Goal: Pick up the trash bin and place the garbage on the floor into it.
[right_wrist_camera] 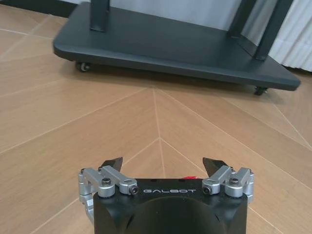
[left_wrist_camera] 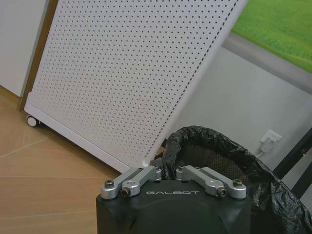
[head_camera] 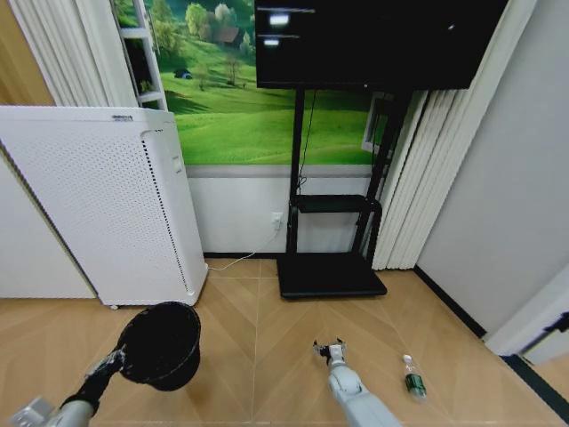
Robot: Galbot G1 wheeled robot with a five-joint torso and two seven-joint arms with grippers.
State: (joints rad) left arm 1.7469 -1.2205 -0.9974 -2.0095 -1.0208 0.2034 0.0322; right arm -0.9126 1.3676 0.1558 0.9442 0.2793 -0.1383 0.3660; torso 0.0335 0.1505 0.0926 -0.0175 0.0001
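Right gripper [head_camera: 329, 350] hangs low at six o'clock, fingers spread wide over a red scrap [right_wrist_camera: 188, 177]. Left gripper [left_wrist_camera: 168, 171] pinches the trash bin [head_camera: 162, 343] rim at seven; a weak hold could tip it. Clear bottle [head_camera: 412, 376] waits at five.

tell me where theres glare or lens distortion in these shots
Head view: ceiling lights glare off the dark screen, and the curtains and walls bow outward at the edges, a wide-angle effect. Left wrist view: the bin liner shows soft sheen. Right wrist view: even light, faint shadow under the stand base.
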